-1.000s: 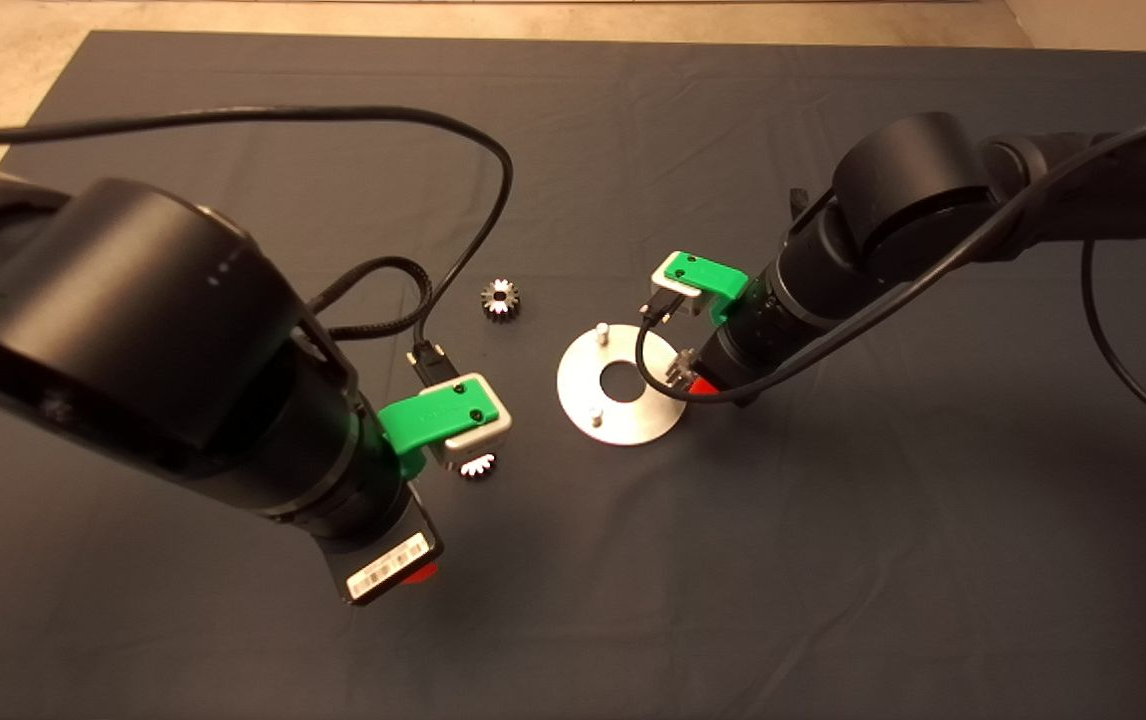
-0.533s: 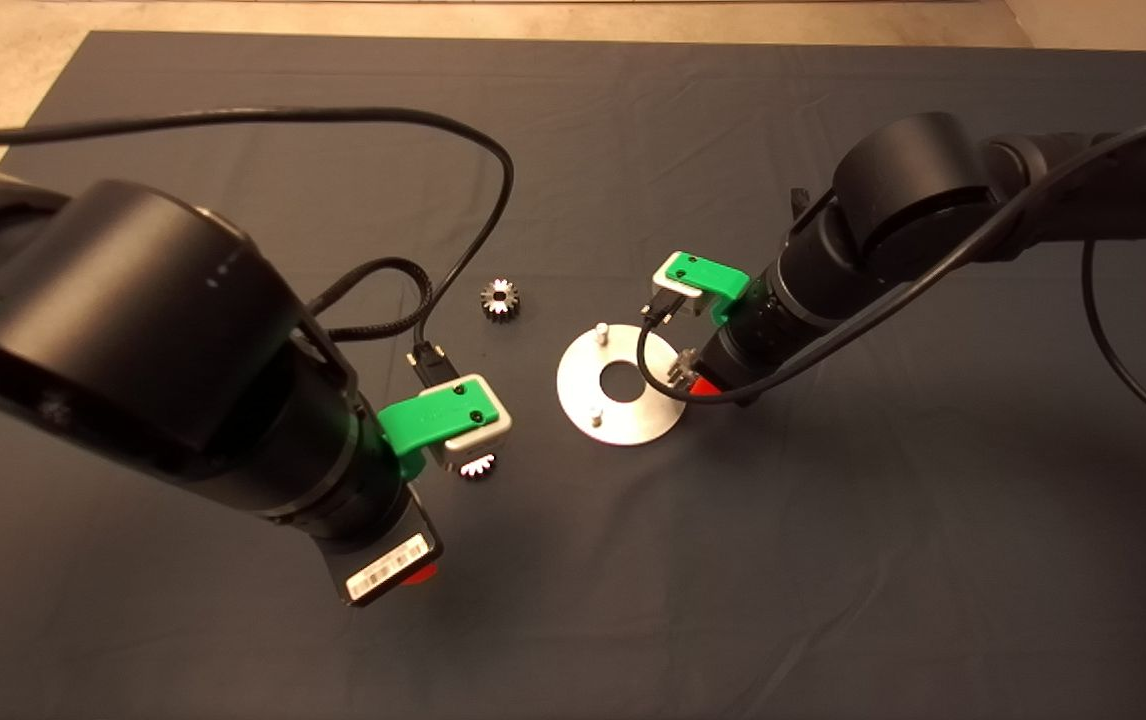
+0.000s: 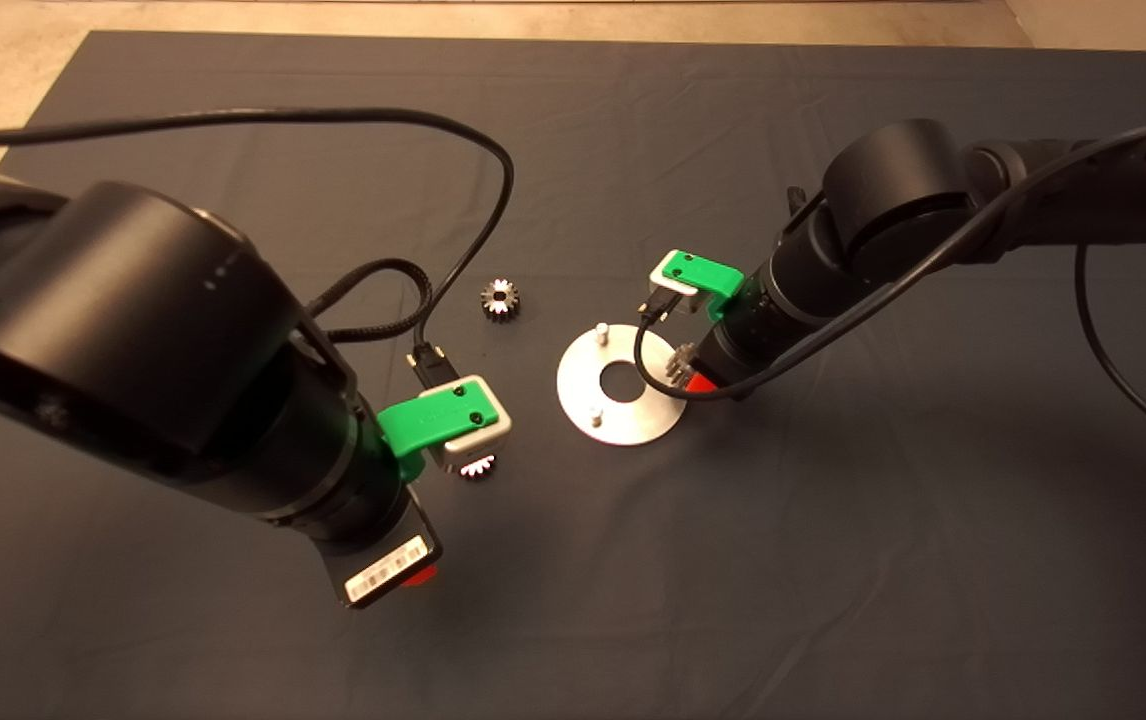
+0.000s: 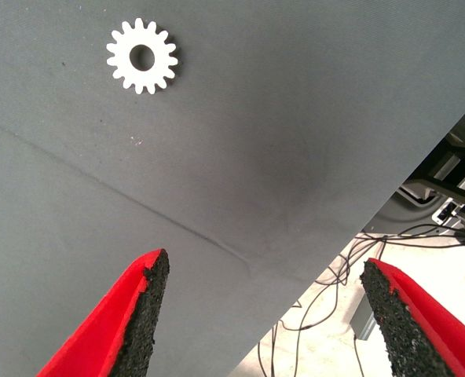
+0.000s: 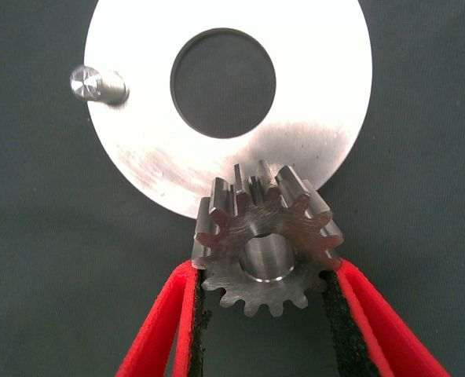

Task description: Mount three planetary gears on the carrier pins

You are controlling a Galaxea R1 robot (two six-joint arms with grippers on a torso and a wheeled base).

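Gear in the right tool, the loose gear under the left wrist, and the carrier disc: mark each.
held gear (image 5: pixel 265 253): right wrist view, its hub face.
loose gear (image 4: pixel 142 56): left wrist view, ring around its bore.
carrier disc (image 3: pixel 623 412): head view, bare rim.

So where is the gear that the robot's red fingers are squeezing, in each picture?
Head view: the held gear peeks out under the right arm, at the silver disc's right edge.
Left wrist view: not in it; only a different gear lies on the mat.
Right wrist view: low centre, clamped in the right gripper.
Shared landmark: the silver disc, seen in the head and right wrist views.
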